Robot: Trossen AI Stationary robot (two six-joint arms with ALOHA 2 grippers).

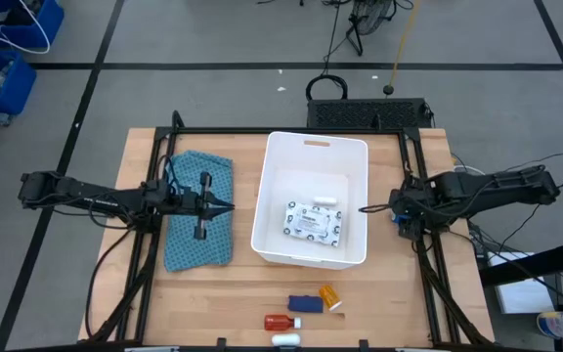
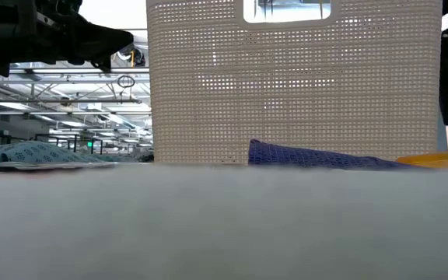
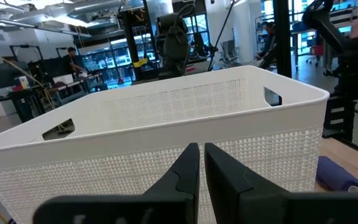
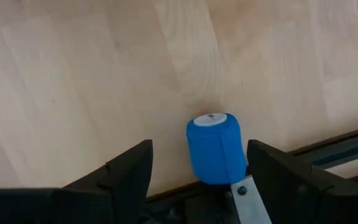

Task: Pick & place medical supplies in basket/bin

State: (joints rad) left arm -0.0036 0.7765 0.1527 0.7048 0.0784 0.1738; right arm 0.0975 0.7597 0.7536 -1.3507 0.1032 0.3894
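Currently | right gripper [image 4: 197, 180] at bin's [image 1: 262, 210] 3 o'clock, fingers wide astride blue roll [image 4: 215, 148] for pickup | left gripper [image 3: 201, 171] at 9 o'clock, fingers nearly closed, empty | packet [image 1: 314, 223] binned.

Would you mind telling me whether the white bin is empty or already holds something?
Not empty. The high view shows a flat white printed packet lying on the floor of the white bin, with a small white tube beside it.
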